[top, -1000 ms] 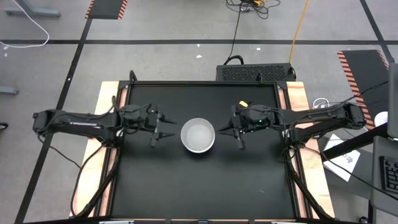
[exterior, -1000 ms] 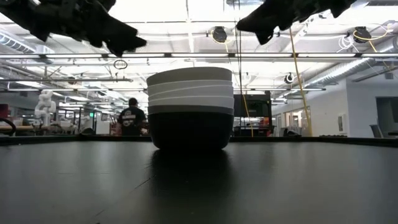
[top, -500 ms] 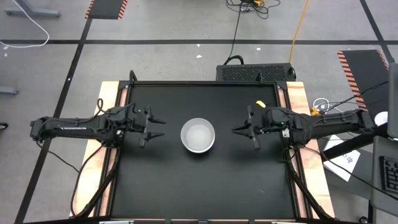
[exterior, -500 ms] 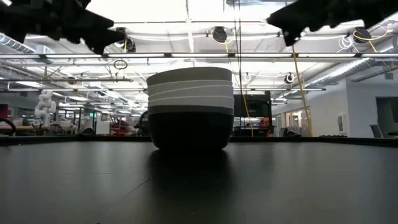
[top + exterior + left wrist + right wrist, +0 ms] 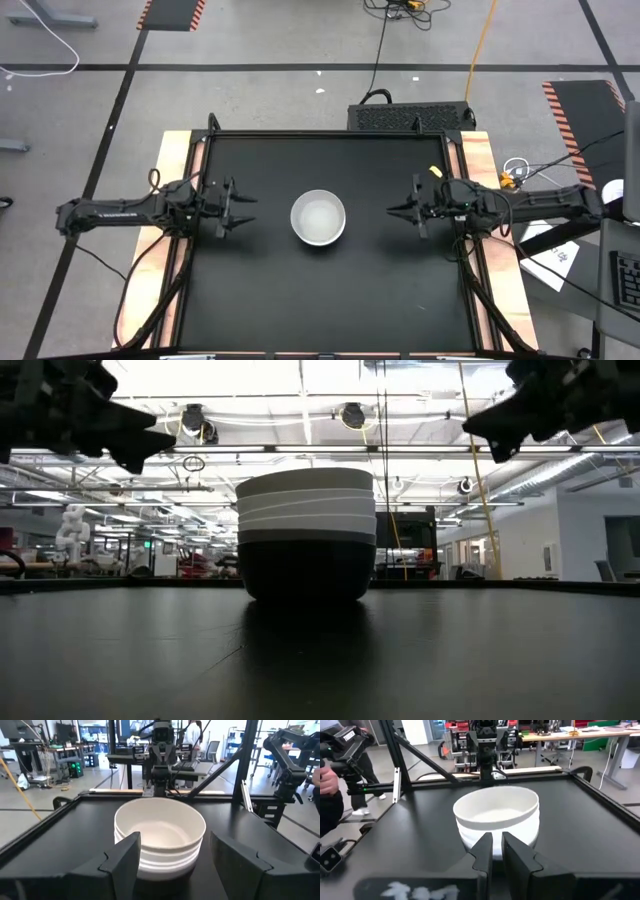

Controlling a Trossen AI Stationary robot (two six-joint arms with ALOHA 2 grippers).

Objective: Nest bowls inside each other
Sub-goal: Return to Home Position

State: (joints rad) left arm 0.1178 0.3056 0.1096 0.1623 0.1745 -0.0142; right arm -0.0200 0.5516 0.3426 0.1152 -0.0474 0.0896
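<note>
We see all 6 bowls nested into 1 stack of bowls (image 5: pixel 318 218) standing upright at the middle of the black table (image 5: pixel 320 300). In the low view the black bowl (image 5: pixel 305 572) sits at the bottom with the dark grey bowl (image 5: pixel 305 536) in it, the white rims (image 5: pixel 305 510) come next, and the pale grey bowl (image 5: pixel 305 480) is on top.

From above, the left gripper (image 5: pixel 238 208) hangs at 9 o'clock from the stack, well apart from it. Its fingers (image 5: pixel 125 862) are spread wide with nothing between them, and they point at the bowls.

The right gripper (image 5: pixel 400 210) hangs at 3 o'clock, also well apart from the stack and facing it. Its fingers (image 5: pixel 482 852) are drawn almost together, leaving only a thin slit, and they hold nothing. In the low view both grippers sit higher than the stack's rim.

Beyond the table's edge, the right wrist view shows a person (image 5: pixel 330 790) in dark clothing.
</note>
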